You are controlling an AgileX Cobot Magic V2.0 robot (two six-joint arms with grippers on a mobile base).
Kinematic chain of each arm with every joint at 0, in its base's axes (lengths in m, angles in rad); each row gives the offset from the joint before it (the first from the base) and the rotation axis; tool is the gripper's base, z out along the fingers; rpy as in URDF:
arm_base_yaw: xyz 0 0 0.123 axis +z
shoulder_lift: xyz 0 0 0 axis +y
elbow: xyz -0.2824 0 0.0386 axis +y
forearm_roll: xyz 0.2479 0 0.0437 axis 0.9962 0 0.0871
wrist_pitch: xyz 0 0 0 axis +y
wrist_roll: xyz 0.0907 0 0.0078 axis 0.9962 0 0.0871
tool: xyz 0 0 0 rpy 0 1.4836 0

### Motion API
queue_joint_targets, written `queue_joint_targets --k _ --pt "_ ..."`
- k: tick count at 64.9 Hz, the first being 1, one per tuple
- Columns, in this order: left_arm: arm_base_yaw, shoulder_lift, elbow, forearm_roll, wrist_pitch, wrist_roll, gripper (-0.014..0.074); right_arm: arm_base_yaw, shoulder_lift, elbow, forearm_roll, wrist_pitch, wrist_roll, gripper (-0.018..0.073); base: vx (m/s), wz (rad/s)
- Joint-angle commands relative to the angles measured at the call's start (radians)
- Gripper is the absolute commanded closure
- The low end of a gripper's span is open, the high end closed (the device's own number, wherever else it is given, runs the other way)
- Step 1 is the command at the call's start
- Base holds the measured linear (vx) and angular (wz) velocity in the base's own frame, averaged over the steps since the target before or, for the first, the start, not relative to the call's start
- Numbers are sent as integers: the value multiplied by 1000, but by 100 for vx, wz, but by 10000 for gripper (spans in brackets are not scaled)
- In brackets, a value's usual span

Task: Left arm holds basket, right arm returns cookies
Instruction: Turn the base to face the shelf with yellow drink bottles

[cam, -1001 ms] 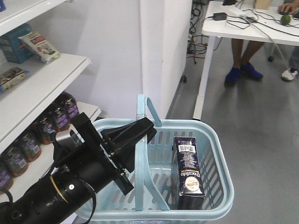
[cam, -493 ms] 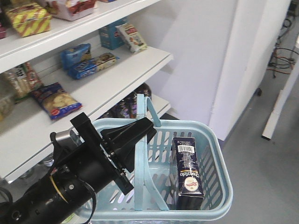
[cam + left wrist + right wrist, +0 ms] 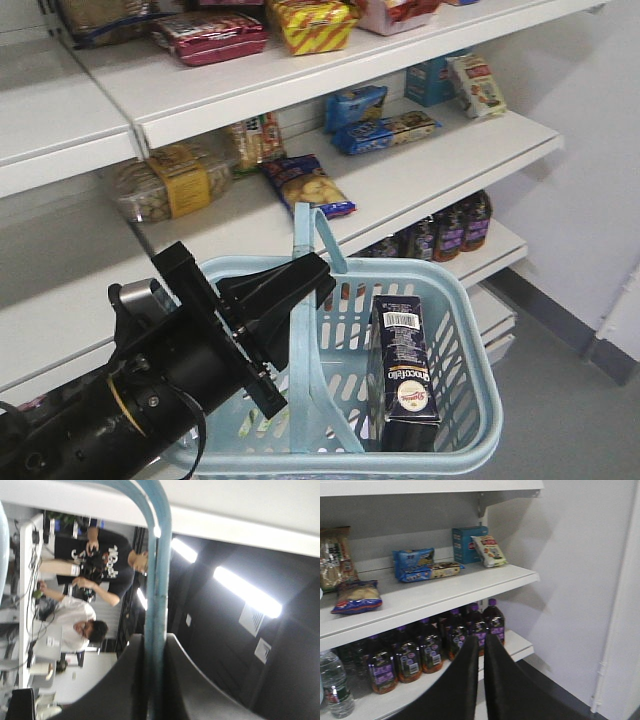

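Observation:
The light blue basket (image 3: pixel 470 330) hangs in front of the shelves, low in the front view. My left gripper (image 3: pixel 318 280), on the black left arm (image 3: pixel 130 400), is shut on one of its thin loop handles (image 3: pixel 298 235). In the left wrist view that handle (image 3: pixel 157 580) runs up from between the black fingers (image 3: pixel 127 680). The cookies (image 3: pixel 405 370), a dark navy box with its barcode end up, stand inside the basket at its right side. My right gripper (image 3: pixel 481 639) appears only in its wrist view, shut on nothing, pointing at the lower shelf.
White store shelves (image 3: pixel 450 160) carry snack packs, a blue-edged biscuit pack (image 3: pixel 415 562) and a teal box (image 3: pixel 467 544). Dark bottles (image 3: pixel 427 647) line the lower shelf. A white wall (image 3: pixel 580 580) stands to the right. People (image 3: pixel 95 570) show behind in the left wrist view.
The front view has swung left: the desk has slid out, and shelves now fill most of it. Basket, cookies and left arm keep their places in the frame.

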Motion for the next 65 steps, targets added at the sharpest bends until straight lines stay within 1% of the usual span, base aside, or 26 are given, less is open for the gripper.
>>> queue_joint_targets --k 1,32,65 --pt "-7 -39 -29 -9 -280 -3 599 -4 -6 17 -8 -73 -6 565 -2 57" --pt "-7 -39 -29 -9 -280 -3 599 -4 -6 17 -8 -73 -6 565 1 51" --pt "-7 -39 -29 -9 -280 -3 599 -4 -6 17 -8 -73 -6 565 11 47"
